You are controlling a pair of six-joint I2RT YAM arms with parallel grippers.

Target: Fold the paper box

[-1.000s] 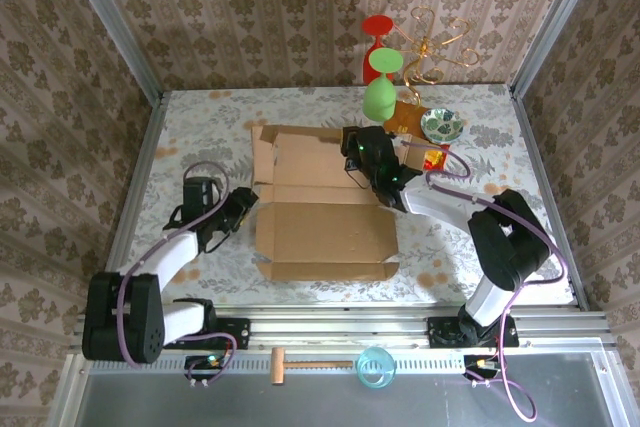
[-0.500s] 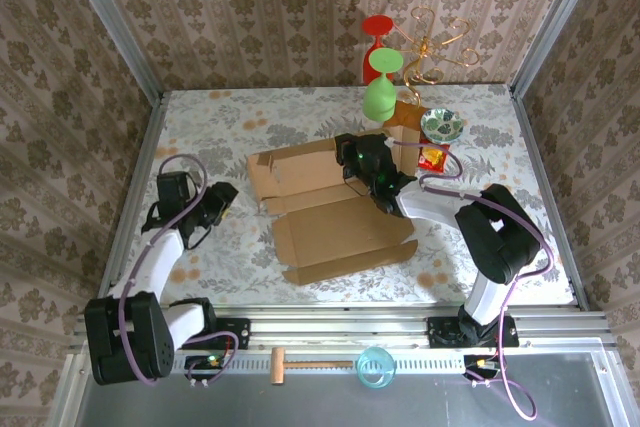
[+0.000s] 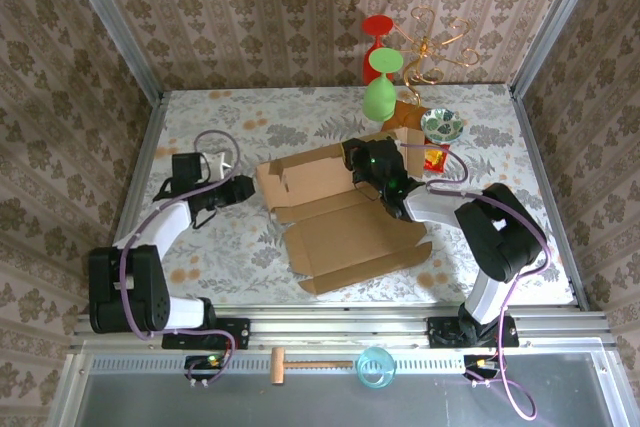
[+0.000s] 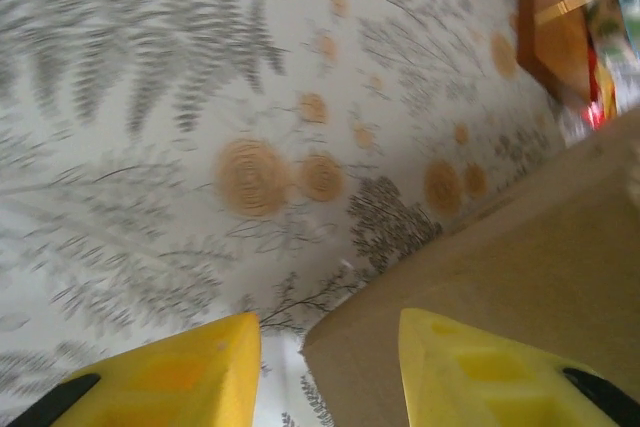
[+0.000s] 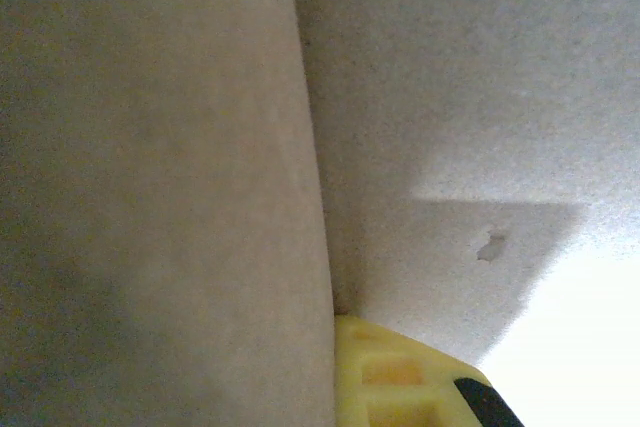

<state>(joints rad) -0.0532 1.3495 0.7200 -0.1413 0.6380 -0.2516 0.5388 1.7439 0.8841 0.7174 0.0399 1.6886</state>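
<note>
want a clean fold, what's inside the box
Bare cardboard floor, nothing lying in the box. The right gripper, shut on its far edge, hides the corner beneath it.

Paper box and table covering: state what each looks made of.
The paper box: brown cardboard, matte, likely corrugated; die-cut flaps and creased fold lines show. The table covering: looks like printed cloth or vinyl, fern and rosette pattern; which one is unclear.

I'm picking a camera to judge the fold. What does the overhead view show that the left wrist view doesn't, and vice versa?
Overhead: the whole box lying open and skewed, with the right gripper shut on its far flap. Left wrist: close up, its yellow fingers apart, with a box corner seen between them. Both: the box and the flowered table.
</note>
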